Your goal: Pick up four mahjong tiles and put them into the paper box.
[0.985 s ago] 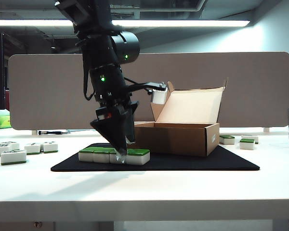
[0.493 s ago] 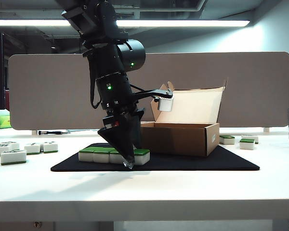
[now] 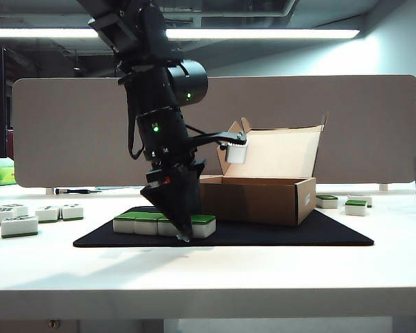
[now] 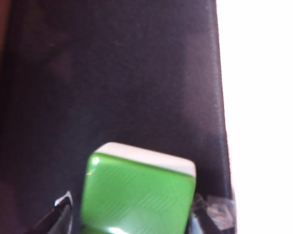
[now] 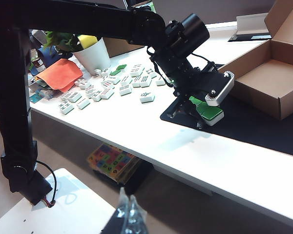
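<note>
Left gripper (image 3: 185,234) is down over the mahjong tiles (image 3: 163,224) on the black mat (image 3: 298,234), fingers spread around the row's end. Next: squeeze, lift, carry to the paper box (image 3: 263,198). Right gripper (image 5: 129,214) parked off the desk, fingers look pressed together.

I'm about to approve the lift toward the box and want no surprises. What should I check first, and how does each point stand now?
1. Left gripper down at the mahjong tiles on the black mat: ok.
2. Fingers on either side of the row's end: ok in the left wrist view, green top between them.
3. Firm grip on the row: cannot tell.
4. All four tiles in line: ok.
5. Paper box open, lid up: ok.
6. Right gripper parked off the table, out of the way: ok.
</note>
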